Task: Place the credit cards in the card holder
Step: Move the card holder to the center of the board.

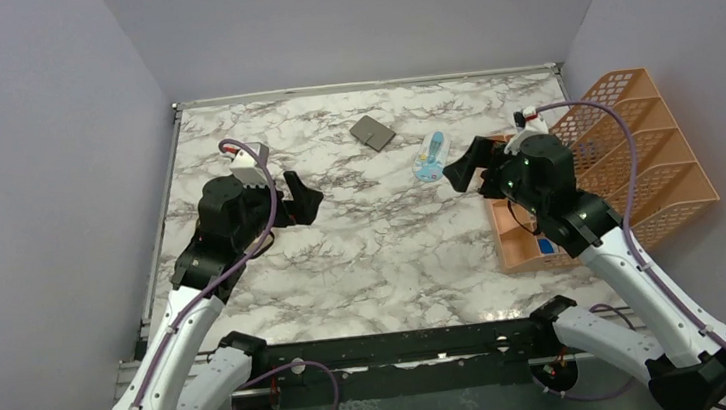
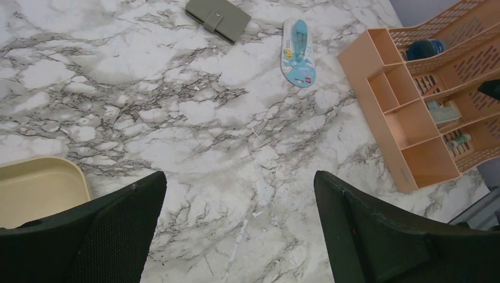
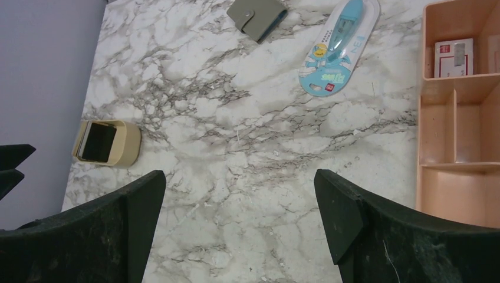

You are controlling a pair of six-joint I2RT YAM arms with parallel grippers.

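We note the wallet (image 1: pixel 372 132) near the worktop's (image 1: pixel 364 255) far edge, packet (image 1: pixel 430 156) to its right, rack (image 1: pixel 636 159) at the right edge; left gripper (image 1: pixel 306 196) and right gripper (image 1: pixel 458 166) empty.

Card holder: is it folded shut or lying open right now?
Folded shut: the card holder lies flat as one grey square, tab wrapped over its edge.

The left arm (image 1: pixel 185 333) and right arm (image 1: pixel 638 284) share white lower links and black joints and wrists. A lilac cable (image 1: pixel 264 189) loops along each. The left pincer (image 1: pixel 304 199) has broad black fingers (image 2: pixel 106 236) with a fine woven texture; those of the right pincer (image 1: pixel 460 169) are black too, scuffed and dusty
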